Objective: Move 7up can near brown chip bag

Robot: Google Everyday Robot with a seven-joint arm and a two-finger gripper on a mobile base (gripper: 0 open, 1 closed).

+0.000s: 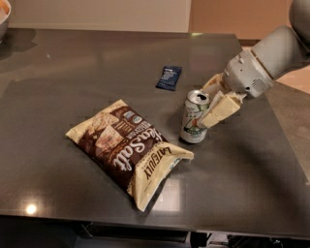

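The 7up can (194,117) stands upright on the dark table, a short way right of the brown chip bag (128,147). The bag lies flat near the table's front, its right corner close to the can's base. My gripper (209,102) reaches in from the right, with cream fingers (221,109) on either side of the can's upper right part, opening to let it go. The can's base seems to rest on the table.
A small flat dark-blue packet (169,78) lies behind the can. The edge of a bowl (4,14) shows at the far left corner. The dark table (72,72) has its right edge near my arm and its front edge below the bag.
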